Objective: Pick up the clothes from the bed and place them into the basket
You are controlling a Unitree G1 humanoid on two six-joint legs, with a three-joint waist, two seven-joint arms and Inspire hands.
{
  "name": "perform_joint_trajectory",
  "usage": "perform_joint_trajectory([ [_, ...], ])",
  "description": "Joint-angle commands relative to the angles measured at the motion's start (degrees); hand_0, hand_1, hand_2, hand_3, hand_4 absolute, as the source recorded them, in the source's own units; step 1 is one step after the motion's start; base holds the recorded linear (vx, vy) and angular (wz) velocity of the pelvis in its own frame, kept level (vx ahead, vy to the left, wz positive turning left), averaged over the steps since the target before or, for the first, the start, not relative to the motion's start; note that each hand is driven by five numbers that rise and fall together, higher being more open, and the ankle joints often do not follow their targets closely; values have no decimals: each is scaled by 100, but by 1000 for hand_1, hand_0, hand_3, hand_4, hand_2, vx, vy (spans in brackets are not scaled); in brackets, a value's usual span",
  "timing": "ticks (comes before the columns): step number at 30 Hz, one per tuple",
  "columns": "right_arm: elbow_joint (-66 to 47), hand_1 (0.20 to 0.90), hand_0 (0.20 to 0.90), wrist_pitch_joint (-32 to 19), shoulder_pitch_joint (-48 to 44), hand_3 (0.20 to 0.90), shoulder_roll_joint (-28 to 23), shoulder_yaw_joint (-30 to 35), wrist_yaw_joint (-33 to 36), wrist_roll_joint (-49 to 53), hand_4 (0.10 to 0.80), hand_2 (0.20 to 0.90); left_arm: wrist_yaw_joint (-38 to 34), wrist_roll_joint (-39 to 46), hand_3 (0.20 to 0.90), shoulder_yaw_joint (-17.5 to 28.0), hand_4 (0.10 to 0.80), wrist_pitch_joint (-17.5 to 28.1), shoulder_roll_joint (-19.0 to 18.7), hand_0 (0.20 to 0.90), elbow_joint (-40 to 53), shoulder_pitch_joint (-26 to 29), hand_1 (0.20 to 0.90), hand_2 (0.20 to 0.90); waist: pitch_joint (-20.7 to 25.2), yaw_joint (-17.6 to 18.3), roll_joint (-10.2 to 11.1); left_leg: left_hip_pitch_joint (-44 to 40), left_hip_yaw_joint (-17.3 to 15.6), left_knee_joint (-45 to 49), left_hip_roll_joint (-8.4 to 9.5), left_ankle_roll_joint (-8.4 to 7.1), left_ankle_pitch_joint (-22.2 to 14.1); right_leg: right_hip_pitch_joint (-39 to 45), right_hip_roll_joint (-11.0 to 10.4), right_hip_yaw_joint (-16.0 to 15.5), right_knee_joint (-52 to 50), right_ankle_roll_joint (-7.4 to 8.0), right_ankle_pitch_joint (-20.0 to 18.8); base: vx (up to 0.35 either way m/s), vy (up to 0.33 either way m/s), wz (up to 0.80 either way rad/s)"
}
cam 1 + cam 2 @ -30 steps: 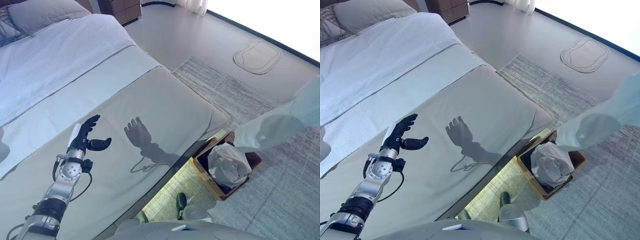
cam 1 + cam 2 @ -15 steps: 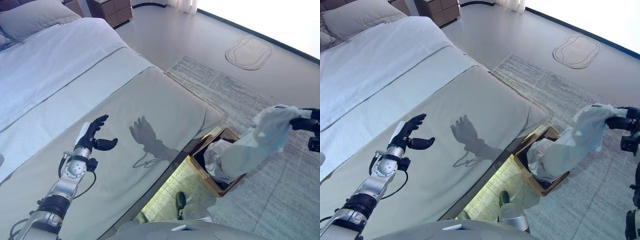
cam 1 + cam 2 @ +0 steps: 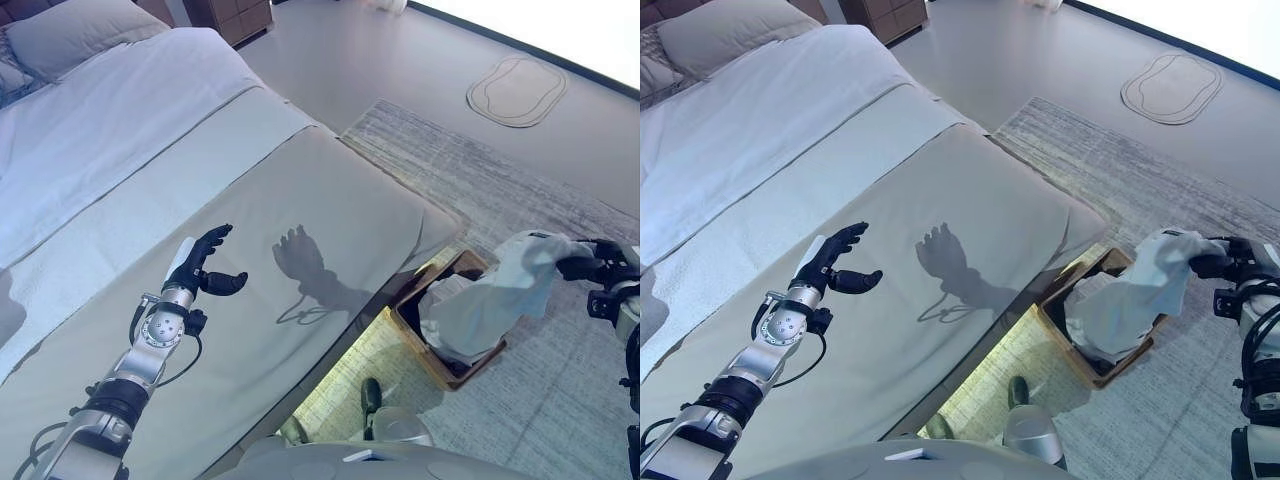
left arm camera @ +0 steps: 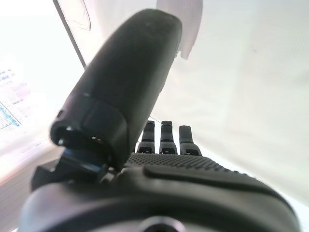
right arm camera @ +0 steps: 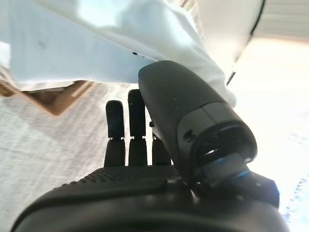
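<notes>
Rug (image 3: pixel 520 190), basket (image 3: pixel 437 362); right hand (image 3: pixel 583 266) lowered white garment (image 3: pixel 490 300) inside

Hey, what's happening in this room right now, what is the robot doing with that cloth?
The robot is putting laundry away. Its right hand pinches one end of a white garment, whose lower part already lies in the wooden basket on the rug beside the bed. The garment is not yet released. The left hand hovers open over the bed cover, holding nothing. No other loose clothes show on the visible part of the bed.
</notes>
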State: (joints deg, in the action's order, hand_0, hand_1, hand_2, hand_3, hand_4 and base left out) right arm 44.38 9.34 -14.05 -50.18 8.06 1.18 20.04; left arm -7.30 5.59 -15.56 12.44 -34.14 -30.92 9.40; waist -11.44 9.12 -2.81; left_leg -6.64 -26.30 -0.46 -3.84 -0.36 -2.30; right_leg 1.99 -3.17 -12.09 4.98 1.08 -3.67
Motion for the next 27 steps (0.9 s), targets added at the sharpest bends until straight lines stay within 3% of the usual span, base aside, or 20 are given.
perform_joint_trajectory([
  [1, 61, 900, 900, -695, -399, 900, -220, 133, 164, -131, 800, 900, -123, 72, 900, 215, 800, 327, -109, 900, 242, 450, 900, 900, 207, -70, 170, 50, 362, 224, -179, -276, -189, -238, 25, -41, -667, 292, 433, 13, -14, 4],
  [19, -184, 900, 900, -972, 45, 900, 142, 228, 247, -21, 800, 900, -64, 22, 900, 254, 800, 310, -59, 900, 321, 316, 900, 900, 197, -74, 160, -21, 347, 154, -192, -300, -158, -171, 35, -68, -603, 294, 422, 13, -7, 3],
  [23, -692, 900, 900, -1036, 207, 900, 288, 290, 525, 106, 800, 900, -125, -16, 900, 336, 800, 329, 36, 900, 296, 194, 900, 900, 218, -50, 167, -50, 350, 144, -191, -293, -159, -142, 39, -66, -609, 284, 437, 52, 21, 0],
  [27, -1528, 900, 900, -1313, 491, 900, 744, 416, 1020, -61, 800, 900, -242, -27, 900, 472, 800, 400, 230, 900, 237, -22, 900, 900, 258, -24, 164, -90, 356, 104, -178, -274, -149, -104, 54, -60, -604, 280, 458, 54, 43, -1],
])
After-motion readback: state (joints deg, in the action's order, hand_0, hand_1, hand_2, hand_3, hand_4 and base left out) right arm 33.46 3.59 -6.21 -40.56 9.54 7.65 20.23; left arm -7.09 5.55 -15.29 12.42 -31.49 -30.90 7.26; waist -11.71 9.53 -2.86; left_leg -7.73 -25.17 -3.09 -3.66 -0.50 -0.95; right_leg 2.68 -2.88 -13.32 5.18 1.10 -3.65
